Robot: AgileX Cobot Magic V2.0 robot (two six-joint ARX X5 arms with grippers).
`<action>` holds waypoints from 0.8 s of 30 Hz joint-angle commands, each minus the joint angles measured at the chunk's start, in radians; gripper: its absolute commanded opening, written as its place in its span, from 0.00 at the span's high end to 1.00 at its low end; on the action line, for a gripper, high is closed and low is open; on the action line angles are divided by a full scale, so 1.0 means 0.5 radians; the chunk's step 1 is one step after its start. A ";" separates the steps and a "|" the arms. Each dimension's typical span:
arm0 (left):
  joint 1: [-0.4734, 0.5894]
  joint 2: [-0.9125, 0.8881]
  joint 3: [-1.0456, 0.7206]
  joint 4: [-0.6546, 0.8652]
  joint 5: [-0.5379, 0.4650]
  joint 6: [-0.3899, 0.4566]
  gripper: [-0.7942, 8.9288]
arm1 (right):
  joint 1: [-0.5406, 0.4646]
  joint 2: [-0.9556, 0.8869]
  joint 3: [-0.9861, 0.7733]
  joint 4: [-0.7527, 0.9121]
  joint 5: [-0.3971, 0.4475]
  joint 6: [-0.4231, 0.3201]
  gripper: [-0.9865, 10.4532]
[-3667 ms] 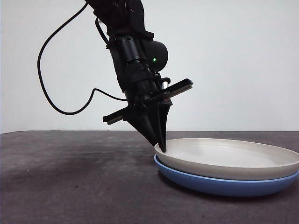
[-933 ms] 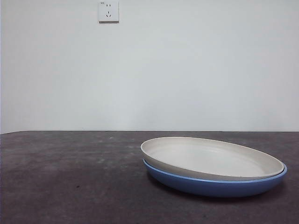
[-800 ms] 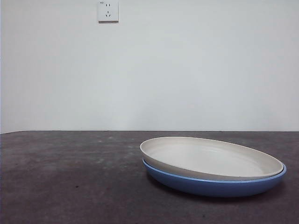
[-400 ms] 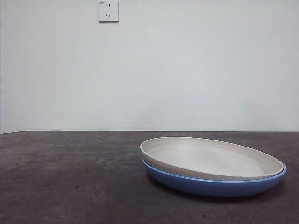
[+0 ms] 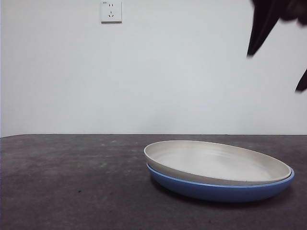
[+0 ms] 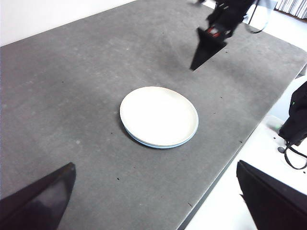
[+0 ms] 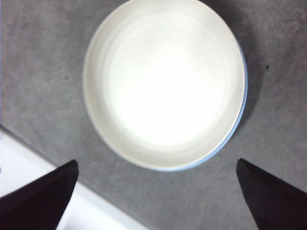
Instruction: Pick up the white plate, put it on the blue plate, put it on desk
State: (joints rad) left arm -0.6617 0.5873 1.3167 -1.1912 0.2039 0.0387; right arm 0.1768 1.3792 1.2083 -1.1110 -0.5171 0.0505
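The white plate point(image 5: 218, 162) lies nested on the blue plate point(image 5: 220, 189) in the lower right of the front view, and only a thin blue edge shows beneath its cream rim. In the right wrist view the white plate point(image 7: 164, 81) fills the upper middle of the frame, with the blue plate point(image 7: 242, 96) showing as a narrow crescent along one side. Both plates sit flat on the dark grey desk point(image 5: 72, 182), and nothing touches them.

The right gripper point(image 7: 156, 201) hangs well above the stack, its fingers point(image 7: 41, 199) spread wide apart and holding nothing. In the front view it shows as dark tips point(image 5: 263, 24) at the upper right corner, clear of the plates. The left wrist view shows the same gripper point(image 6: 207, 45) as a dark wedge in the upper right of the frame, probably just off the stack's far side, though the angle makes that hard to judge.

The left gripper point(image 6: 158, 201) waits high and far from the plates point(image 6: 159, 116), its fingers point(image 6: 43, 196) also wide apart and empty. A white wall socket point(image 5: 111, 11) sits at the upper left of the front view.
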 commanded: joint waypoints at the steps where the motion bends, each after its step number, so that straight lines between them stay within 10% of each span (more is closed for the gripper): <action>1: -0.012 0.013 0.021 0.025 -0.010 -0.007 0.30 | 0.006 0.164 0.029 0.047 -0.020 -0.029 0.43; 24: -0.012 0.013 0.021 0.232 -0.009 -0.108 0.30 | -0.114 0.642 -0.039 0.346 -0.022 -0.073 0.43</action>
State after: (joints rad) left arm -0.6617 0.5873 1.3167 -1.0882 0.2039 -0.0132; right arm 0.1211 1.6699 1.1881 -0.9421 -0.5266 0.0292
